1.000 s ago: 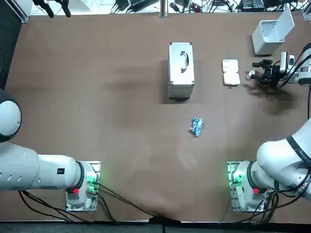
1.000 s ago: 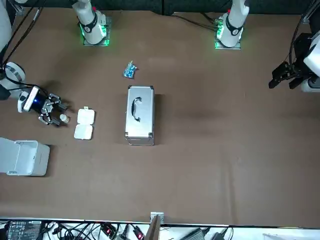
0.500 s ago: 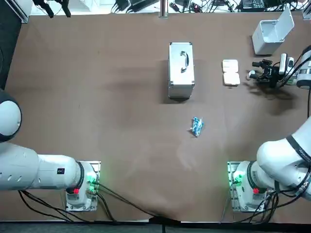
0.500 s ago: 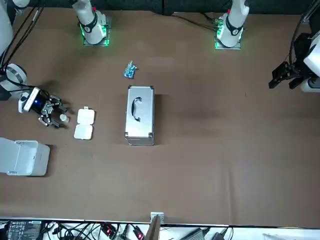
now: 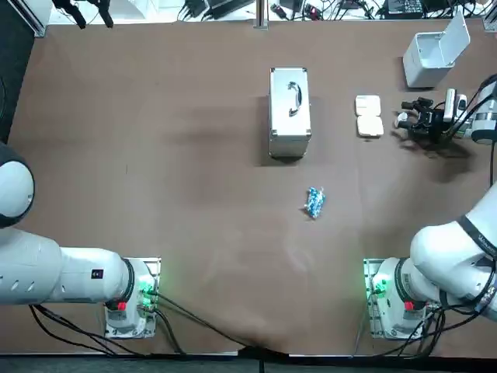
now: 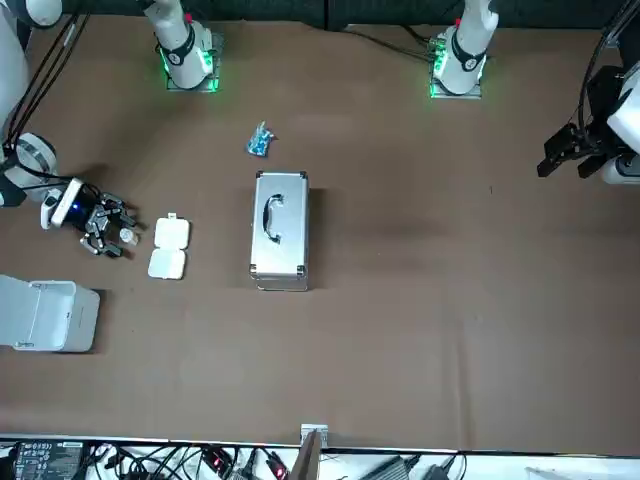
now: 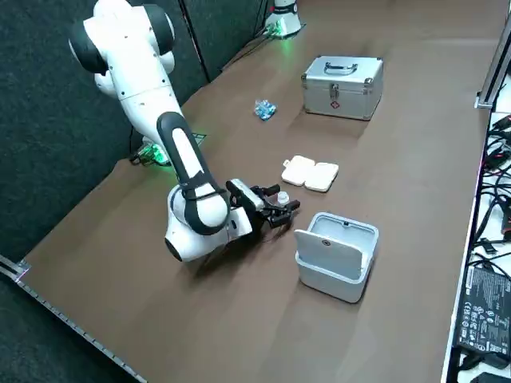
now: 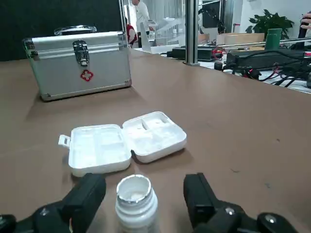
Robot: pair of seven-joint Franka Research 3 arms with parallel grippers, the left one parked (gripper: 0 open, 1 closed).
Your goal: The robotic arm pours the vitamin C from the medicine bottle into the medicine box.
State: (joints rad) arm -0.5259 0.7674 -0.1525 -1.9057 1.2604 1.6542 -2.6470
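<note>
- Two fingers (image 8: 90, 194) of your right end effector (image 8: 143, 187) stand apart, one on each side of the medicine bottle (image 8: 136, 208). As far as the wrist view shows, neither touches it.
- Over the last second the wrist has levelled out and eased in toward the bottle, while the bottle has stayed upright on the same spot. I judge the approach nearly done, with the closing grip next.
- You can see a pale rim at the bottle's top, but whether the mouth is open or sealed I can't tell.
- Just beyond the bottle lies the medicine box (image 8: 127, 141), opened flat with both halves facing up. It is near enough for a short carry and tip.
- Farther off stands the silver case (image 8: 80, 60), latched shut and well apart from the pouring path.
- You are working near the right edge of the table (image 5: 155, 155), with the white bin (image 5: 431, 54) close by toward the far corner. Keep the lift and tilt toward the open centre. The blue packet (image 5: 314, 202) lies well clear.
</note>
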